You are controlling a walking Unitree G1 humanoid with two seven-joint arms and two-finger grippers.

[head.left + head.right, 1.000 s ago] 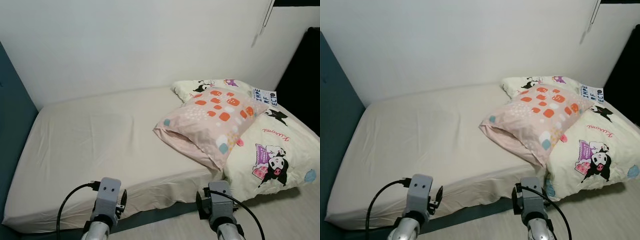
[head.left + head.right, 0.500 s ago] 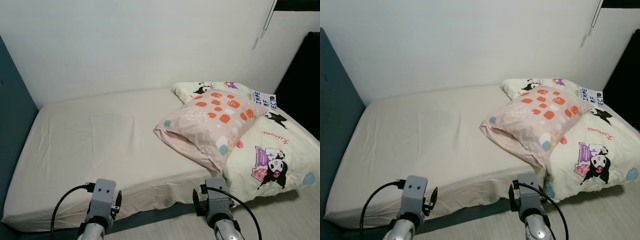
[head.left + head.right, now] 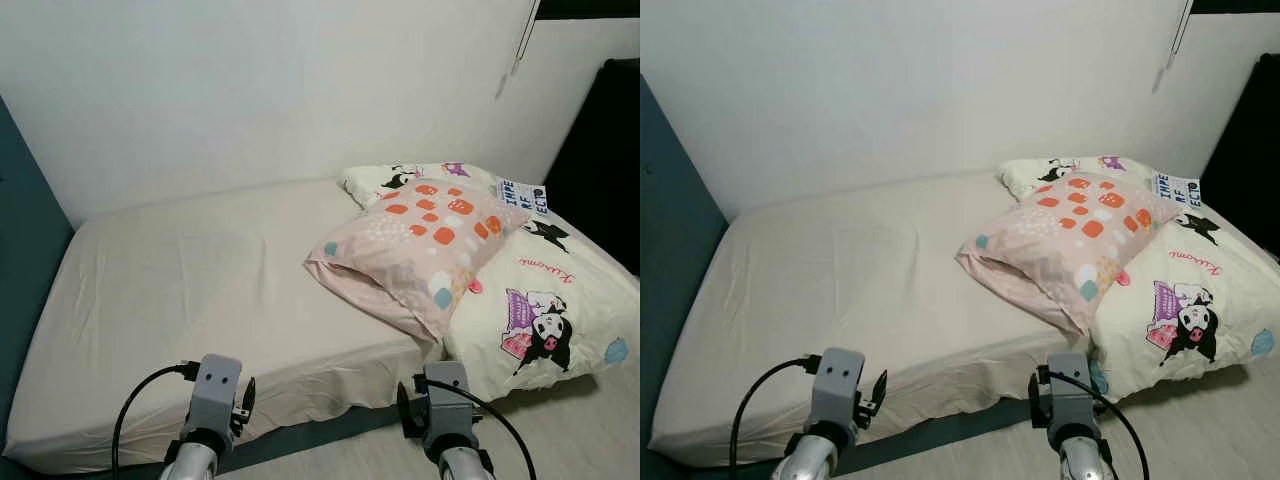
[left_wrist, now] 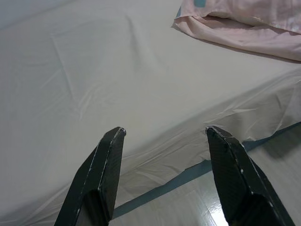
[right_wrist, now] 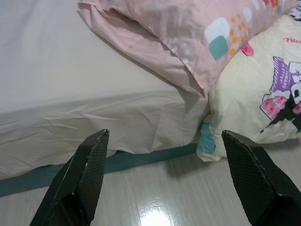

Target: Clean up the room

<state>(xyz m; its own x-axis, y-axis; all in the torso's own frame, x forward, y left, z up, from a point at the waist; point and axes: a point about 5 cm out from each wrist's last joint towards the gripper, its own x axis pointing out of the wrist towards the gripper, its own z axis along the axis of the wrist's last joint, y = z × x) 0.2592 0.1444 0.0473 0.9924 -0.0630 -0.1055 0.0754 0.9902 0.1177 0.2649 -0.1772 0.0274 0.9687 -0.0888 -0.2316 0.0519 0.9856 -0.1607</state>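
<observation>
Lying beyond right tool [image 5: 164, 176]: pink pillow [image 5: 188, 33].

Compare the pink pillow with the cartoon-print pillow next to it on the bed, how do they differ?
The pink pillow is pale pink with orange, white and teal patches; the cartoon-print pillow is cream with black-and-white cartoon characters. The pink pillow lies on top, leaning over the cartoon-print pillow, which sits beneath it. The pink pillow rests fully on the bed; the cartoon-print pillow hangs over the bed's edge toward the floor. Both are soft, rectangular and on the bed's right end.
</observation>
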